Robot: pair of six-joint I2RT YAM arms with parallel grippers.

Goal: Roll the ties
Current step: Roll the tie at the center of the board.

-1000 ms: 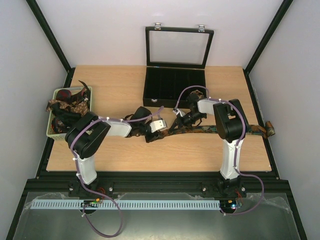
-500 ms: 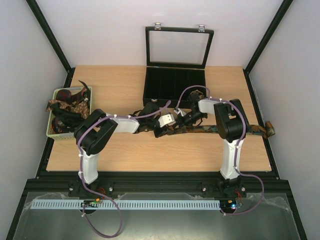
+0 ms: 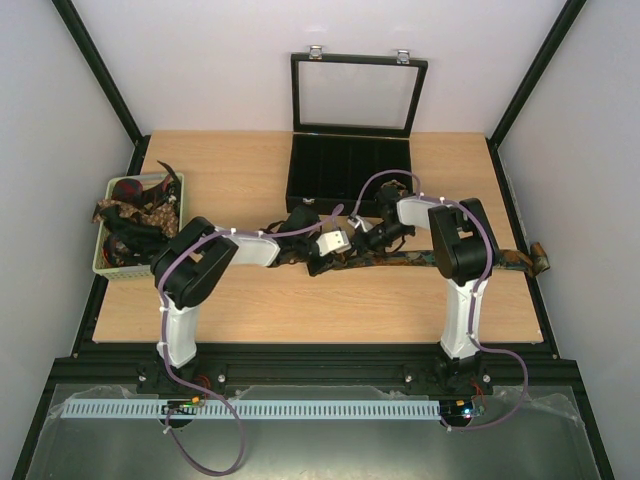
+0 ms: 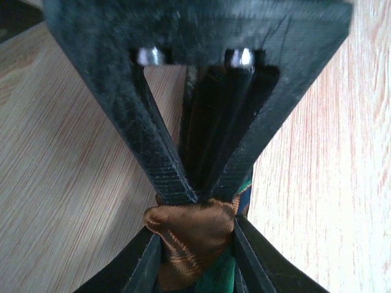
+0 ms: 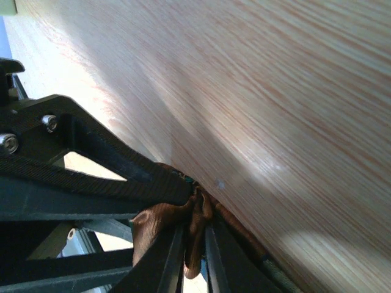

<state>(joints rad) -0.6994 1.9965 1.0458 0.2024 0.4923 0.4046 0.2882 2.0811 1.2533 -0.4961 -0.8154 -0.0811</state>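
Note:
One dark patterned tie [image 3: 470,260] lies across the table from the middle to the right edge. Its brown end [image 4: 192,235] is bunched up where both grippers meet. My left gripper [image 4: 197,231] is shut on that brown fold, its fingers a little apart around the cloth. My right gripper [image 5: 197,231] faces it tip to tip and pinches a thin fold of the same tie [image 5: 195,213] between nearly closed fingers. In the top view the left gripper [image 3: 318,262] and right gripper [image 3: 352,249] sit close together. More ties [image 3: 135,215] are heaped in the basket.
A pale green basket [image 3: 103,262] stands at the left edge. A black compartmented box [image 3: 350,175] with its glass lid raised is at the back centre, just behind the grippers. The tie's far end [image 3: 540,256] hangs over the right table edge.
My left arm has swung right along the tie until its gripper met the right gripper. The right arm has stayed almost still.

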